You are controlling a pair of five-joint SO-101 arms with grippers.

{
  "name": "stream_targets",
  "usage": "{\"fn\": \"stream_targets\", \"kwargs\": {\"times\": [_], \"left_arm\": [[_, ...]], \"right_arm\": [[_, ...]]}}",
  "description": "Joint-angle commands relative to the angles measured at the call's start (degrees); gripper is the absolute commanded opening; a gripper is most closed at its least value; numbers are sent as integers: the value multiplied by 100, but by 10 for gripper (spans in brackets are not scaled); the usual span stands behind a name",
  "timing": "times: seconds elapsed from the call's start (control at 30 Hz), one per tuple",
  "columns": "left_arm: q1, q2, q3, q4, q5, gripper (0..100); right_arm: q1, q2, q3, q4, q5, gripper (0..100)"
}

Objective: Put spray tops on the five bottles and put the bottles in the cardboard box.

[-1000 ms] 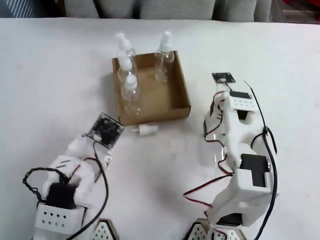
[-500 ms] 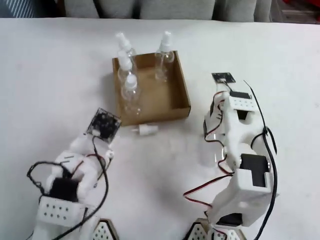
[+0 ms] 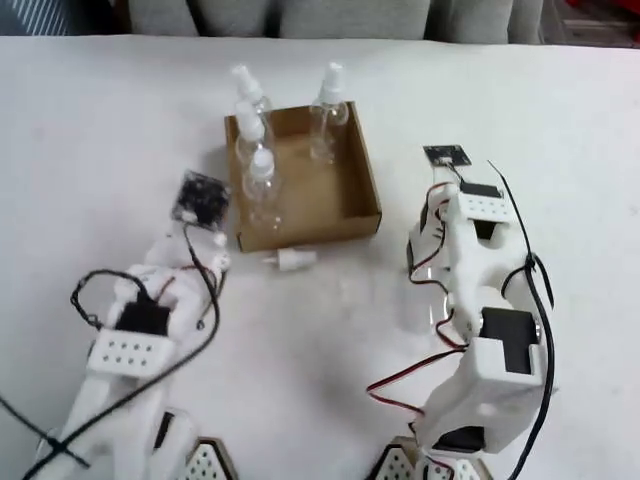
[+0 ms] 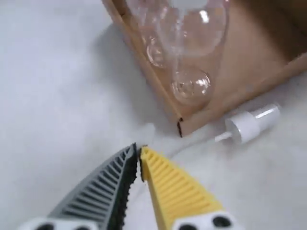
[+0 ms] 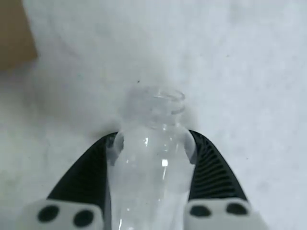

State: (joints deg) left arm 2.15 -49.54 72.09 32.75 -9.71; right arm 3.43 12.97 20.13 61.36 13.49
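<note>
Over the table (image 3: 100, 120), I am swinging my shut, empty left gripper (image 4: 138, 155) toward the loose spray top (image 4: 247, 125), to cap the bottle (image 5: 151, 179) clamped in my right gripper (image 5: 152, 138).

Left gripper (image 4: 138, 155) low over white table (image 4: 57, 86), grey and yellow ribbed fingers (image 4: 168, 187) pressed together, nothing between them. Tips sit near the corner of the cardboard box (image 4: 240, 98). Clear bottles (image 4: 192, 43) stand inside the box against its wall. Loose white spray top (image 4: 250, 123) lies on its side on the table, just outside the box.
</note>
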Motion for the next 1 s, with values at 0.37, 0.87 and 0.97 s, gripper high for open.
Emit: {"fn": "stream_targets", "kwargs": {"times": [0.37,0.87,0.97], "left_arm": [[-189,3670,-1820,-1169,448,23],[708,3916,-2092,686,475,22],[752,3934,-2075,985,475,21]], "right_arm": [[84,-57,97,-66,79,16],[84,-57,88,-75,79,17],[84,-57,88,-75,79,17]]}}
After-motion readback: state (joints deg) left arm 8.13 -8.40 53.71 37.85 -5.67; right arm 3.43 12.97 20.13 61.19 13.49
